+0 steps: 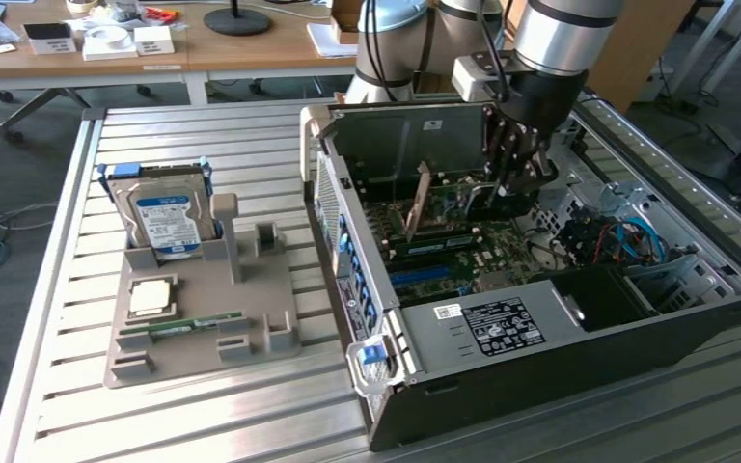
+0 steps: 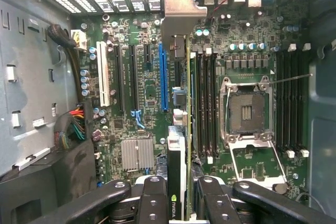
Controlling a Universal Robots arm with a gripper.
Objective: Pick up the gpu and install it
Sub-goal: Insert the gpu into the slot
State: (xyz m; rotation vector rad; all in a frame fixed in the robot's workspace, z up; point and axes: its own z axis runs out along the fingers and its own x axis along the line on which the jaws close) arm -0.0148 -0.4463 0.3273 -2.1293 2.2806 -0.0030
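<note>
Gripper jaws pinching the gpu edge-on above the motherboard, just beside the blue slot; best lowered upright, bracket squared rearward, pressed evenly.

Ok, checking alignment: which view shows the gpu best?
The wrist view: the gpu runs edge-on over the motherboard slots, gripped by the hand. The exterior view shows little of it, beside the hand.

A robotics lab, with office desks behind. A robot arm reaches into an open computer case on an aluminium-profile table (a parts fixture with a hard drive alongside).
</note>
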